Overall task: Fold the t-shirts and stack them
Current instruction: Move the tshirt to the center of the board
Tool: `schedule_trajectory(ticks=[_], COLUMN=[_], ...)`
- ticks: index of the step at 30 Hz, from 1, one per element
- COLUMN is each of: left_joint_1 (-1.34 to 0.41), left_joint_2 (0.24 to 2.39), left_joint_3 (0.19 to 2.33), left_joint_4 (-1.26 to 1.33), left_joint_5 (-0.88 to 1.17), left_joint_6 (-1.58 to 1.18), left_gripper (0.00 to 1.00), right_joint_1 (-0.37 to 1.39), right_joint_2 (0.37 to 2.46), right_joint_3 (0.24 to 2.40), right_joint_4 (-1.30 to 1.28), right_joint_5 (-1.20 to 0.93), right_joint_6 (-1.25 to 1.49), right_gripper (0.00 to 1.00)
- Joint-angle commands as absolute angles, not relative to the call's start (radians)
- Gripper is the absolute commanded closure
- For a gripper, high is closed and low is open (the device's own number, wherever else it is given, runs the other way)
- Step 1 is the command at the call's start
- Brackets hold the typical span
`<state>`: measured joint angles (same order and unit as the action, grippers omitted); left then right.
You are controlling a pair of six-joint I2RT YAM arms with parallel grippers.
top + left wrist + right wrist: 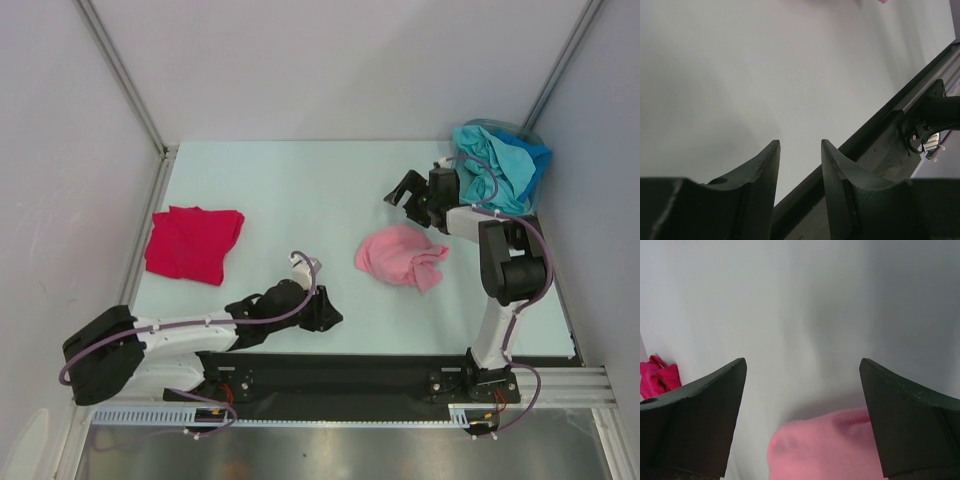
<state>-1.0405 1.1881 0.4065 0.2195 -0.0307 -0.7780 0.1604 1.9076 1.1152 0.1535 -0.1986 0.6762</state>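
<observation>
the pink shirt (400, 256) lies crumpled in a loose heap on the table (300, 180), right of middle. the red shirt (193, 243) lies folded flat near the left edge, well apart from the pink one. a teal shirt (480, 150) and a blue shirt (530, 165) are piled together in the far right corner, touching each other.

the right gripper (405, 190) is just beyond the pink shirt, between it and the corner pile. its jaws stand wide apart with nothing in them. in its wrist view the right gripper (802, 365) looks down at bare table. the pink shirt (825, 445) shows low in that view, under the gap between the fingers. the red shirt (657, 377) peeks in at the left edge.

the left gripper (325, 312) lies low near the front edge, left of the pink shirt and not touching it. in its wrist view the left gripper (800, 150) has its jaws a little apart and empty, over bare table, with the black rail (875, 140) running alongside.
</observation>
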Motion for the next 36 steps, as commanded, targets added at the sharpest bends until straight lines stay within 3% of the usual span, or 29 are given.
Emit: schedule_trajectory(ticks=[1, 9, 20, 36], left_joint_1=[-1.048, -1.049, -1.049, -1.049], left_joint_2=[1.154, 1.151, 0.967, 0.930], left_joint_3=[0.393, 0.413, 0.388, 0.397], left_joint_4=[0.207, 0.180, 0.026, -0.025], left_joint_5=[-0.058, -0.052, -0.098, -0.123], left_joint_6=[-0.793, -0.792, -0.796, -0.790], left_gripper=[0.56, 0.56, 0.56, 0.55], right_joint_1=[0.149, 0.130, 0.037, -0.066], right_joint_2=[1.931, 2.020, 2.126, 2.066], right_joint_3=[1.195, 1.273, 1.384, 1.358], right_joint_4=[0.216, 0.273, 0.230, 0.179], right_joint_5=[-0.207, -0.270, -0.250, -0.230], right_joint_6=[0.643, 0.594, 0.554, 0.526], right_gripper=[0.00, 0.00, 0.00, 0.00])
